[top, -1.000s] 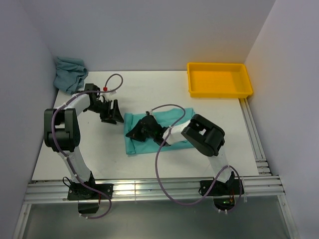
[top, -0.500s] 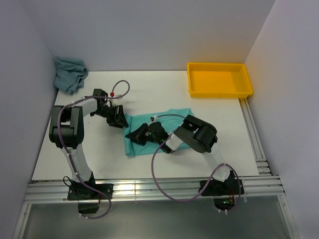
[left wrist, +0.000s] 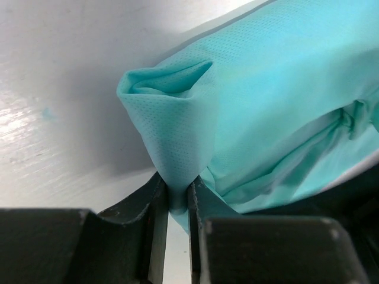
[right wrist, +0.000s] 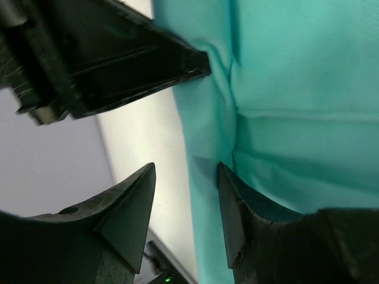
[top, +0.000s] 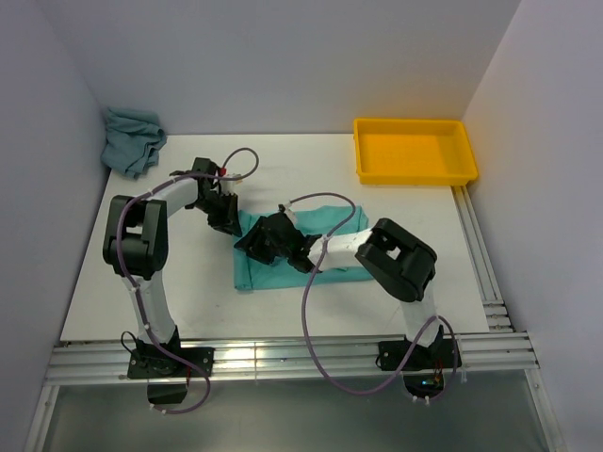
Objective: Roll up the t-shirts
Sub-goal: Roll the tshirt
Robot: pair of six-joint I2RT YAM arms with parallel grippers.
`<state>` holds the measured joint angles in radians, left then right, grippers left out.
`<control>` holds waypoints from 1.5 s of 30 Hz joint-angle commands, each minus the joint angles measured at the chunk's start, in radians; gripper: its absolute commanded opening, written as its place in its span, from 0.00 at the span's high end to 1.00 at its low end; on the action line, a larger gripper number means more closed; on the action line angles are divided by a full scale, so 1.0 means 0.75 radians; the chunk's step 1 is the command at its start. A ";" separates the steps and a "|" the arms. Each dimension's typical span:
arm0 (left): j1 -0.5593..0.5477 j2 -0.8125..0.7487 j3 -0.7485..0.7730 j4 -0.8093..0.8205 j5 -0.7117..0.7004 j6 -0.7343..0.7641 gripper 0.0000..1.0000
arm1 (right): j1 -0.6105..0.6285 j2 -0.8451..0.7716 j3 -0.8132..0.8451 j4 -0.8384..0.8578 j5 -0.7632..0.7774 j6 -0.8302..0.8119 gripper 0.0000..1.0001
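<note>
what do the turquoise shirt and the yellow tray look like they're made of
turquoise t-shirt: thin, soft knit fabric, matte. A fine dotted weave shows, and it puckers into loose folds where the left gripper pinches it. The fibre cannot be told.
yellow tray: probably moulded plastic, smooth and faintly glossy, going by its even bright colour and stiff raised rim.

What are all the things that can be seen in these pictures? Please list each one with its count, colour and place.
mint t-shirt: 1, bright mint-turquoise, spread at the table's centre
grey-teal t-shirt: 1, dull grey-teal, crumpled in the far left corner
tray: 1, yellow, far right corner
table: 1, white, under everything
left gripper: 1, black, shut on a pinched fold of the mint t-shirt
right gripper: 1, black, open over the mint t-shirt's edge, close to the left gripper
</note>
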<state>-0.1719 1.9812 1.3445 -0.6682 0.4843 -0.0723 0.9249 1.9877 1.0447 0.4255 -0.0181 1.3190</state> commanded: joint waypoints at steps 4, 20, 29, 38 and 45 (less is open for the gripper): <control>-0.022 0.009 0.056 -0.068 -0.130 0.017 0.80 | 0.125 -0.086 0.235 -0.618 0.302 -0.204 0.43; -0.049 0.013 0.087 -0.103 -0.167 0.019 0.77 | 0.307 0.084 0.611 -1.138 0.517 -0.270 0.41; -0.057 0.007 0.085 -0.103 -0.173 0.015 0.75 | 0.329 0.093 0.587 -1.134 0.501 -0.255 0.42; -0.057 0.005 0.087 -0.099 -0.147 0.010 0.73 | 0.331 0.025 0.436 -0.999 0.458 -0.223 0.57; -0.049 -0.023 0.152 -0.122 -0.034 0.031 0.53 | 0.309 -0.065 0.240 -0.752 0.366 -0.176 0.78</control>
<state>-0.2073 1.9816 1.4055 -0.7551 0.3954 -0.0654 1.1637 2.0071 1.3041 -0.2394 0.2966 1.1618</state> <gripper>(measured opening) 0.448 0.244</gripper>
